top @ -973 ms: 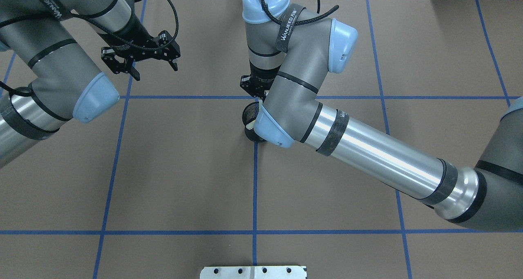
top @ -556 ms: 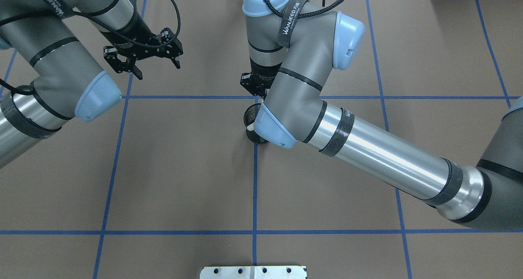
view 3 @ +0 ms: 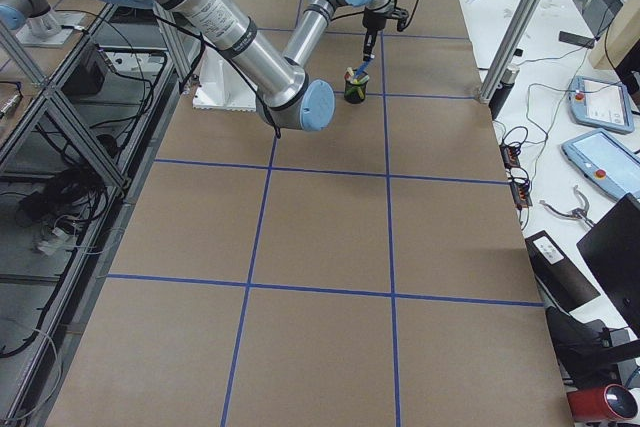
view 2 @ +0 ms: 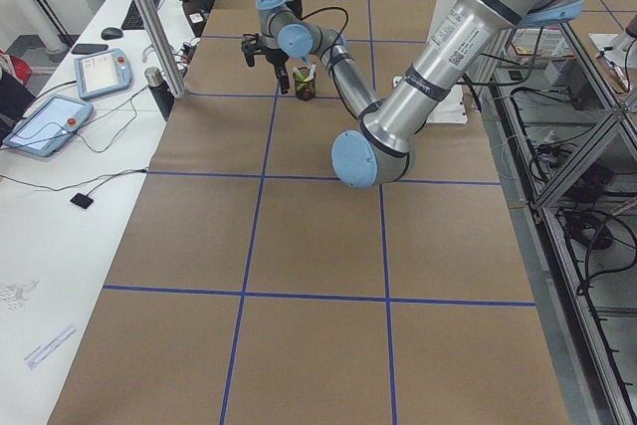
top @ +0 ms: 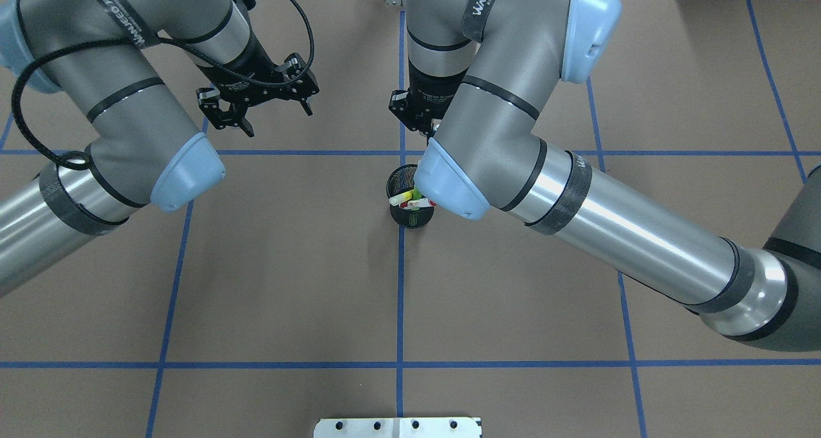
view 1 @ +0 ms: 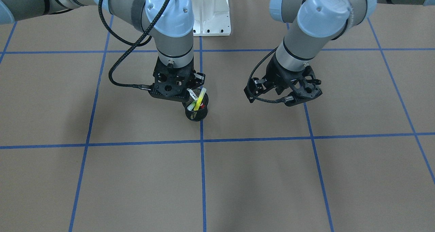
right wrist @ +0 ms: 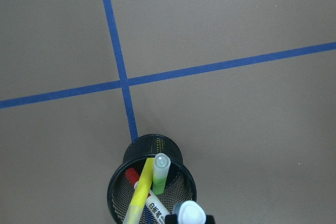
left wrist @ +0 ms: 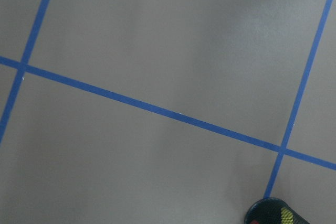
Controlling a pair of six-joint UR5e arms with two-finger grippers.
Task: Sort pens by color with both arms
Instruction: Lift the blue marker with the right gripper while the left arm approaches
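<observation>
— So, where are the pens relative to the right gripper [view 1: 192, 87]?
— Three of them stand in the black mesh cup [view 1: 196, 116], directly under that gripper: the yellow pen [right wrist: 139, 192], the light green pen [right wrist: 160, 174] and the red-capped white pen [right wrist: 152, 203]. They lean against the rim. The blue pen [right wrist: 189, 214] is higher than the others. In the right side view it reaches from the gripper down to the mouth of the cup, so the fingers are pinching its upper end.
— And the cup itself?
— It stands on a blue tape line [top: 399, 284] of the brown table [top: 288, 265], just beside a crossing of two lines.
— What about the left gripper [top: 279, 122]?
— It hovers above the table, well apart from the cup, on the robot's left side. Its fingers are spread and nothing is between them. Its wrist camera catches only an edge of the cup, in one corner.
</observation>
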